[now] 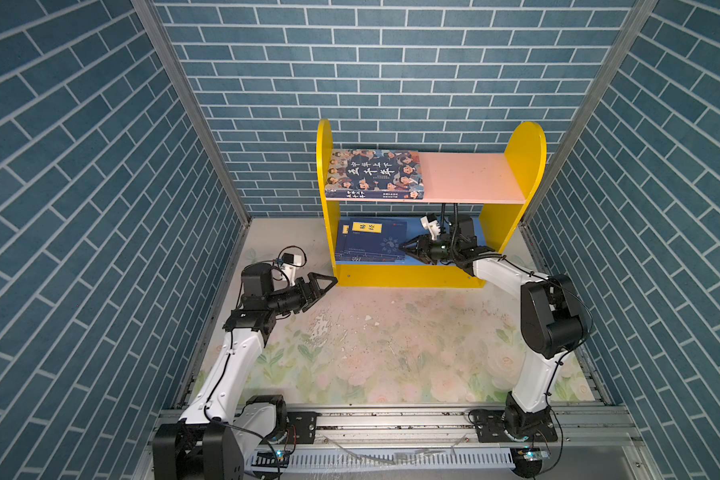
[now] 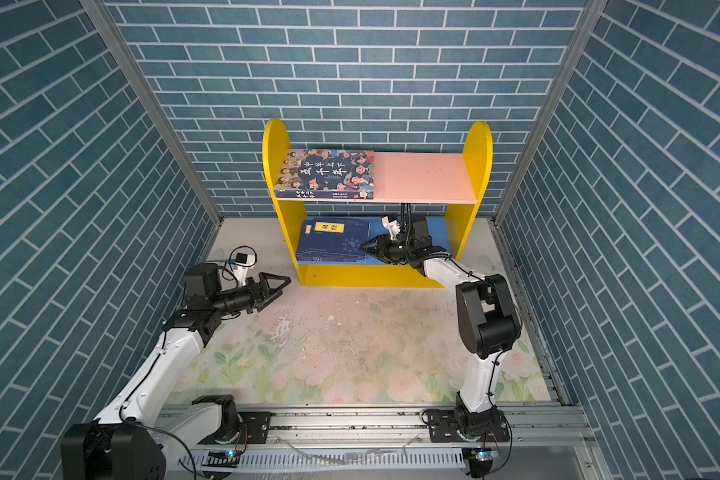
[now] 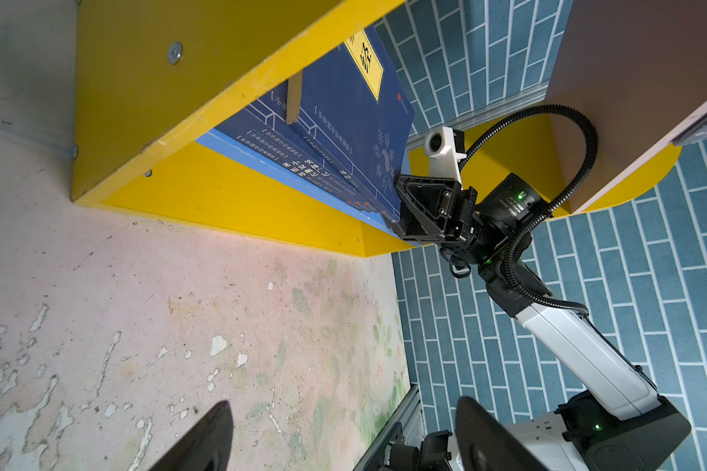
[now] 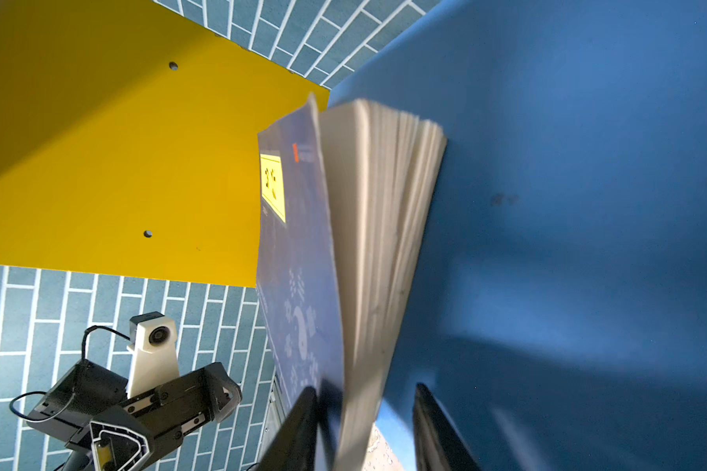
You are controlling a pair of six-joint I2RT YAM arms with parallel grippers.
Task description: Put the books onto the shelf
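Observation:
The shelf (image 1: 524,166) (image 2: 476,166) stands at the back of the table. A thick book with cartoon faces (image 1: 375,172) (image 2: 327,172) lies flat on the left of its pink upper board. Navy books with yellow labels (image 1: 368,241) (image 2: 333,241) (image 3: 343,122) are stacked on the blue lower board (image 4: 568,204). My right gripper (image 1: 404,247) (image 2: 364,246) (image 4: 365,387) reaches into the lower tier, closing, straddling the stack's right front corner (image 4: 380,204). A gap shows between the pages and one finger. My left gripper (image 1: 327,286) (image 2: 283,284) (image 3: 343,407) is open and holds nothing, just off the shelf's front left corner.
The floral tabletop (image 1: 391,345) in front of the shelf is worn and flecked with white chips. Blue brick-pattern walls (image 1: 80,208) close in on three sides. A metal rail (image 1: 391,419) carrying both arm bases runs along the front edge.

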